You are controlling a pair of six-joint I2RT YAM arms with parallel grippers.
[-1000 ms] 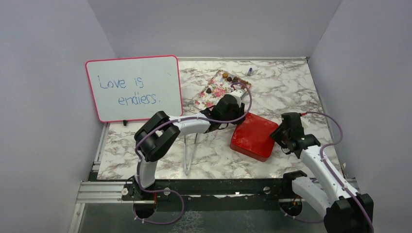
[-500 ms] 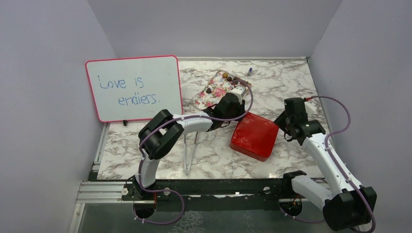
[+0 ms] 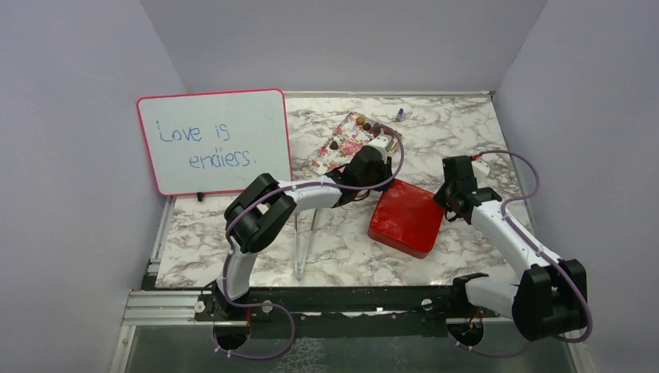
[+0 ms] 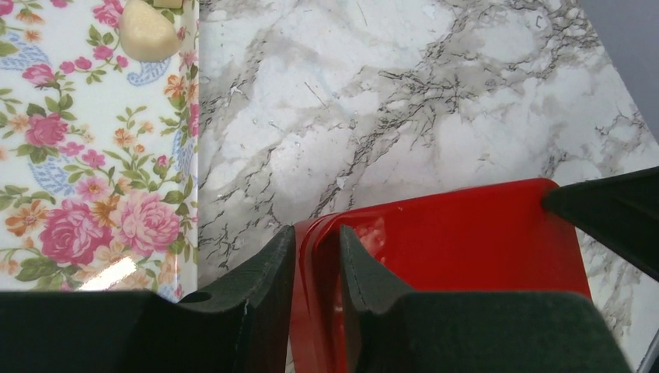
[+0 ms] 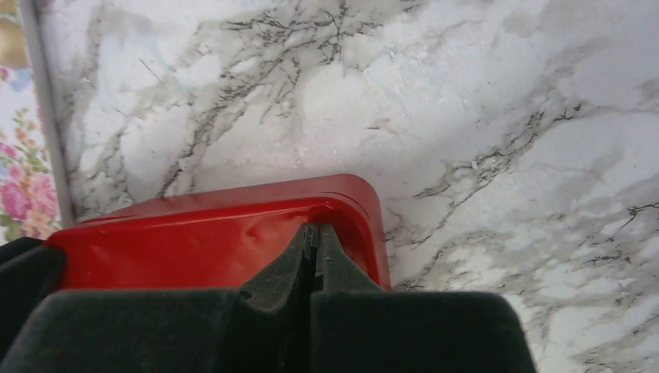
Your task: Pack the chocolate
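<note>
the red box point(image 3: 404, 219) seems not yet opened. the right gripper point(image 5: 313, 230) is clenched empty at its 2 o'clock corner. the left gripper point(image 4: 317, 233) pinches its 11 o'clock rim. farther at 11 o'clock, the chocolate point(image 3: 365, 123) lies on the floral tray point(image 3: 340, 152). the next move probably calls for lifting the lid.

Stock on table: one whiteboard point(image 3: 214, 140), one floral tray point(image 3: 350, 145), one red box point(image 3: 404, 217), one blue-capped object point(image 3: 399, 114), at least four chocolates point(image 3: 333, 144).
</note>
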